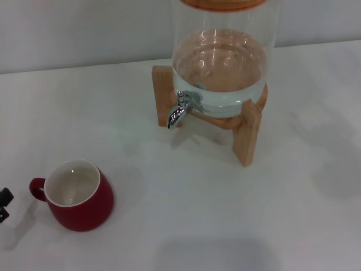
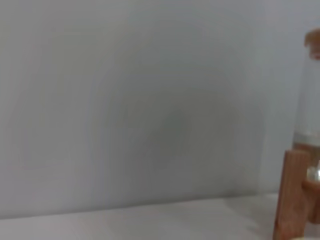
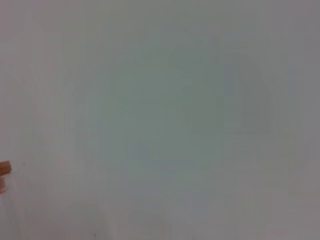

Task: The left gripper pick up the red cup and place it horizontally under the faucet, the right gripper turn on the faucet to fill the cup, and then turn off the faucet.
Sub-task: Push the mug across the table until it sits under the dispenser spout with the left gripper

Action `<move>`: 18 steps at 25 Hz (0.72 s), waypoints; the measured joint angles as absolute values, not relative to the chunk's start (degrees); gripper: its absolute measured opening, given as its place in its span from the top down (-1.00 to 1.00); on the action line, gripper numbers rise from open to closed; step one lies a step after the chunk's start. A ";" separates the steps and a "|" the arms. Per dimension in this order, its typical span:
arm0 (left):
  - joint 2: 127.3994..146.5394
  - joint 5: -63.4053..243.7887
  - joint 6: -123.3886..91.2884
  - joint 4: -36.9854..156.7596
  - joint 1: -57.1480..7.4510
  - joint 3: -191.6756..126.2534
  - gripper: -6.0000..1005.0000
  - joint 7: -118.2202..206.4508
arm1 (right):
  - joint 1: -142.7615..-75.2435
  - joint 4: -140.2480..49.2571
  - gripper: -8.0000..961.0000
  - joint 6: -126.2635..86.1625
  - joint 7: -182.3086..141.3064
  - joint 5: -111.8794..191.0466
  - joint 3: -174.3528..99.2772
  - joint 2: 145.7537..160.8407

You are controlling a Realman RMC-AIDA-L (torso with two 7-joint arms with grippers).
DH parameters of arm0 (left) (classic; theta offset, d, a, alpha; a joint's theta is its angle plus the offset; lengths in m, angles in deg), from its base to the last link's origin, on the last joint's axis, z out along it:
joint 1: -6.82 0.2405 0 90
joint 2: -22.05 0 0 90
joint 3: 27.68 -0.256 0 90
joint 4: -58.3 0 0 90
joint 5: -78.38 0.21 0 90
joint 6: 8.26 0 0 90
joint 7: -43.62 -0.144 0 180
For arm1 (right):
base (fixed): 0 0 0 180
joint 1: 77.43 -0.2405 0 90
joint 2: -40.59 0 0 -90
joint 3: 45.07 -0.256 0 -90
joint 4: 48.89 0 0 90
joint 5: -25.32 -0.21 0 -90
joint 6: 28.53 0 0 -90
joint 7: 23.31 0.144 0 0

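While upright, red cup point(image 1: 79, 196) empty, glass dispenser point(image 1: 223, 56) part-filled

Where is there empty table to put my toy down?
Bare white table stretches right of the squat dark-red ceramic cup and in front of the wooden stand. It's tight under the small chrome faucet and at the left gripper beside the cup's handle.

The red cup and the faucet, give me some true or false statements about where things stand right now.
1. The red cup stands upright on the table. True.
2. The cup sits directly under the faucet. False: it stands well off toward the robot's left and nearer the robot.
3. The left gripper holds the cup. False: it only peeks in beside the handle.
4. The glass dispenser rests on a wooden stand. True.
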State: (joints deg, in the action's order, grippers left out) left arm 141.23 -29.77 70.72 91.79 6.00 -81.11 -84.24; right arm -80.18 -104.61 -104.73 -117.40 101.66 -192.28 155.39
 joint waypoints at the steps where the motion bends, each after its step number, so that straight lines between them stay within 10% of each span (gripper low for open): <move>1: 141.23 -29.52 70.55 91.82 5.99 -81.12 -0.71 -84.40 | -80.18 -104.61 -0.51 -104.73 -117.42 101.65 -192.28 155.38; 18: 141.23 -29.27 66.01 91.51 5.83 -81.19 -0.71 -87.00 | -80.41 -104.60 -0.51 -104.73 -117.42 101.51 -192.28 155.40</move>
